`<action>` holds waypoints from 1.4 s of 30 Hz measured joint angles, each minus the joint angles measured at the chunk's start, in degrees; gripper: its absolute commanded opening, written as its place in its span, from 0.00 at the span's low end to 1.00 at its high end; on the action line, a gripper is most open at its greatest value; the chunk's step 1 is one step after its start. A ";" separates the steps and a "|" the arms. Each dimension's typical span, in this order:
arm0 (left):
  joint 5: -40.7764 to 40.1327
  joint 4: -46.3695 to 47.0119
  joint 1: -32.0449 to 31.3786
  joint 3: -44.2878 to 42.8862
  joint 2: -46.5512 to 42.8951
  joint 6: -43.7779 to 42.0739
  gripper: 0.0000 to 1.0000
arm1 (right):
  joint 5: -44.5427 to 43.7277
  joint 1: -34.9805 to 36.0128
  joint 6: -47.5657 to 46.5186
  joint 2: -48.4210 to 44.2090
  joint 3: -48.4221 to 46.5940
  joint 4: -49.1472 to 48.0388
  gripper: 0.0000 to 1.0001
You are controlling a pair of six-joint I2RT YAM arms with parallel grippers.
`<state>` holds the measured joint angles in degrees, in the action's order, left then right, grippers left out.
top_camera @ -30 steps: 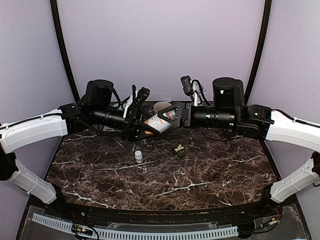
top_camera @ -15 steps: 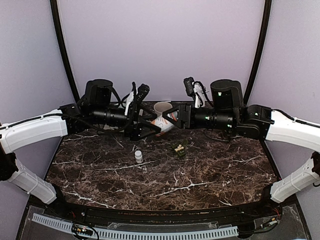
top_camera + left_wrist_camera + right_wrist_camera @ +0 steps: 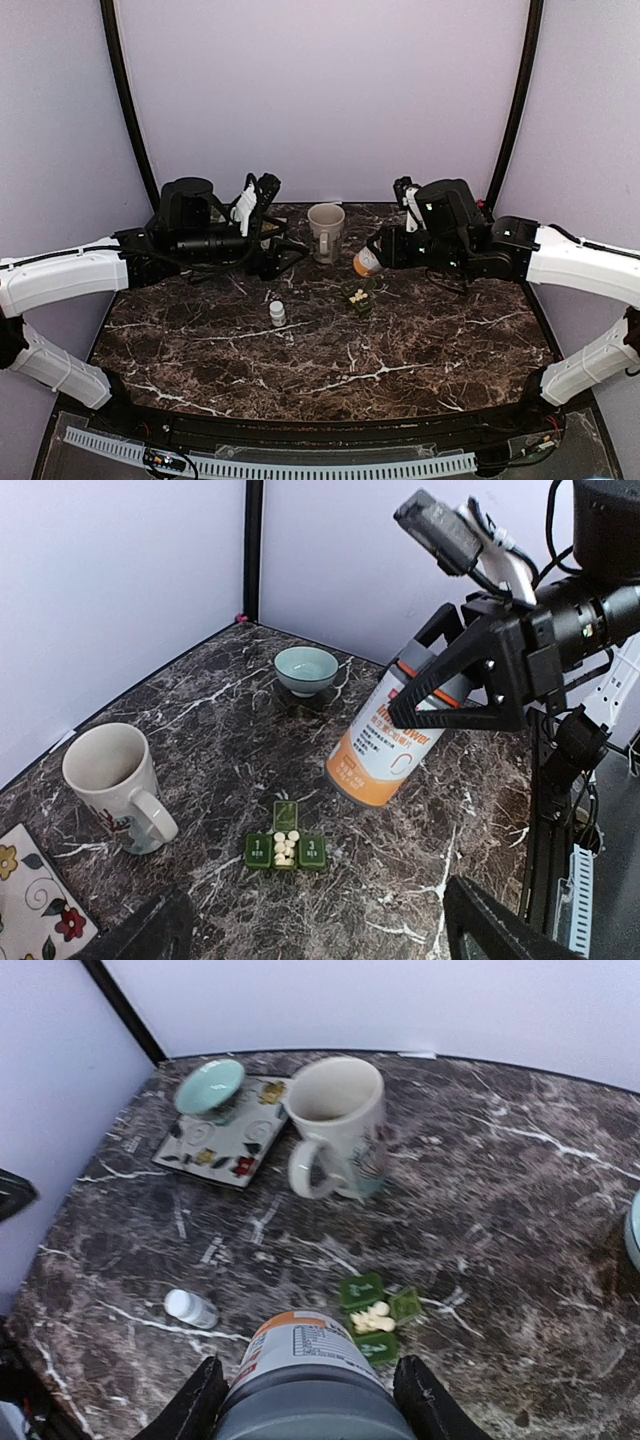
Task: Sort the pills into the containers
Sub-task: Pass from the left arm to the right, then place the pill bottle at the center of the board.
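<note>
The right end effector (image 3: 425,680) is closed round the top of the smooth, light pill bottle (image 3: 385,735), the small green pill box (image 3: 259,849) on the counter (image 3: 200,730) just below it probably slides easily, so pinch its long sides, and the left end effector (image 3: 283,252) is wide open and empty.

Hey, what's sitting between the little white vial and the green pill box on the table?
Nothing. In the top view, the table between the vial and the pill box is bare marble.

Pill box (image 3: 312,851) is dark green, mug (image 3: 110,780) cream, table (image 3: 200,710) white-veined brown.
</note>
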<state>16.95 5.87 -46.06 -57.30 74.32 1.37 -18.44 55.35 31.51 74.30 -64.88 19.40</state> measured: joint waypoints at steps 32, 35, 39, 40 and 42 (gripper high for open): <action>-4.81 3.50 0.00 4.87 -0.42 1.27 0.89 | -9.64 -20.61 -5.77 17.09 12.61 -7.30 0.06; -4.81 3.50 0.00 4.87 -0.42 1.27 0.89 | -9.31 -21.38 -6.21 19.02 10.69 -7.74 0.15; -4.79 3.50 0.00 4.87 -0.42 1.27 0.89 | -8.35 -21.94 -6.62 20.06 9.44 -7.80 0.29; -4.76 3.50 0.00 4.87 -0.42 1.27 0.89 | -8.17 -22.01 -6.67 20.24 9.31 -7.80 0.34; -4.74 3.50 0.00 4.87 -0.42 1.27 0.89 | -7.87 -22.12 -6.88 20.41 9.05 -7.78 0.43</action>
<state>12.21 9.37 -46.06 -52.42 73.91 2.63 -26.30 33.23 24.62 94.72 -55.83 11.62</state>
